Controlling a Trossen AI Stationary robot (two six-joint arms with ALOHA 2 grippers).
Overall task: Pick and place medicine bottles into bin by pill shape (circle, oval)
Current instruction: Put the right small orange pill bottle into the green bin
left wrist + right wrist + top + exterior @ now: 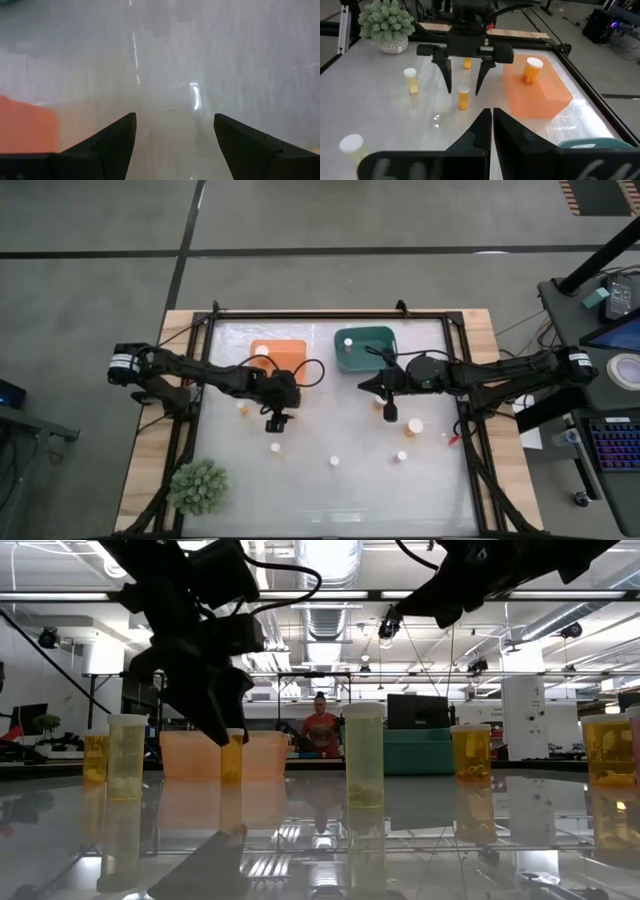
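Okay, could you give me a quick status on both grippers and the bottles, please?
Left gripper open, over bare table beside the orange bin. Right gripper shut, empty, near the green bin. Nothing in the way.

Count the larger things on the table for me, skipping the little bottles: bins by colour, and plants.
Orange plastic bin: 1
Green plastic bin: 1
Green potted plant: 1
Total: 3
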